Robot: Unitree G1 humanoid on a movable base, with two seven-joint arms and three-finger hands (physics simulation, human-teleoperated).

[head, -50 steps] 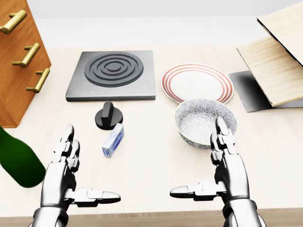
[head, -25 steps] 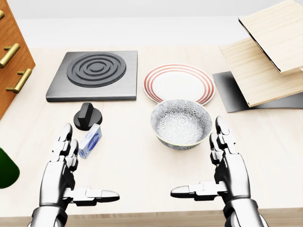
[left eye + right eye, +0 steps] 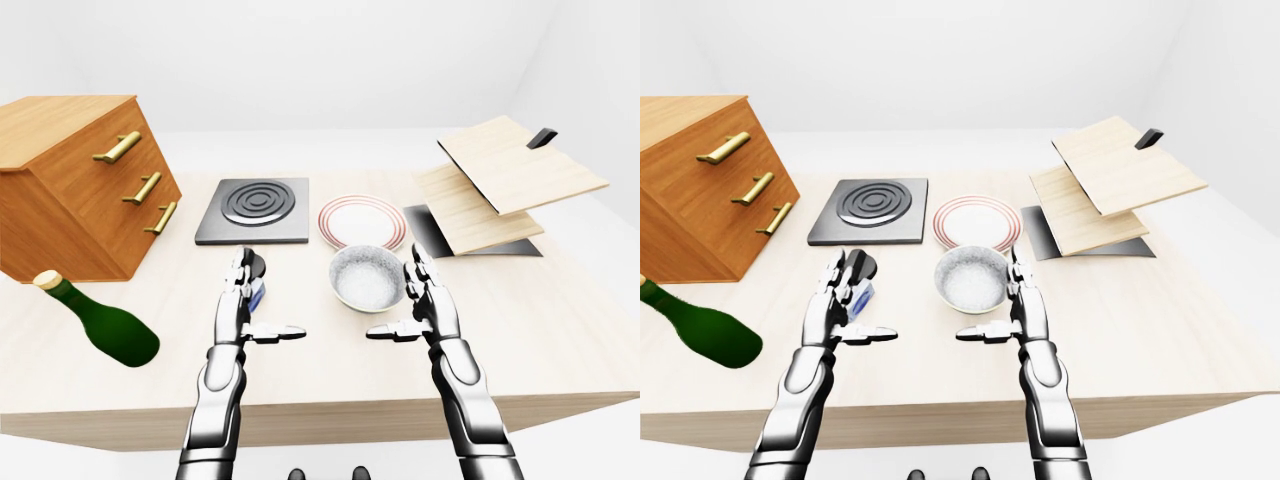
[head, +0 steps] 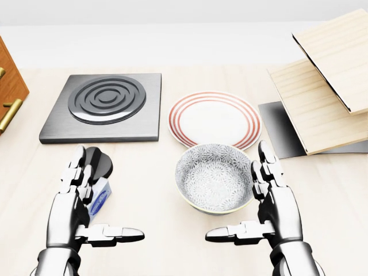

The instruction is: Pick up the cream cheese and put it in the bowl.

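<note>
Two hands hover open over the tabletop. Cream cheese lies just right of the left hand, its long axis running up-right toward the knob; the bowl sits beside the right hand.

Light wood bench with a lot on it: wooden drawer chest at the left-eye view's left, green bottle standing below it, a grey burner slab, black knob, cream cheese, striped plate, patterned bowl.
</note>
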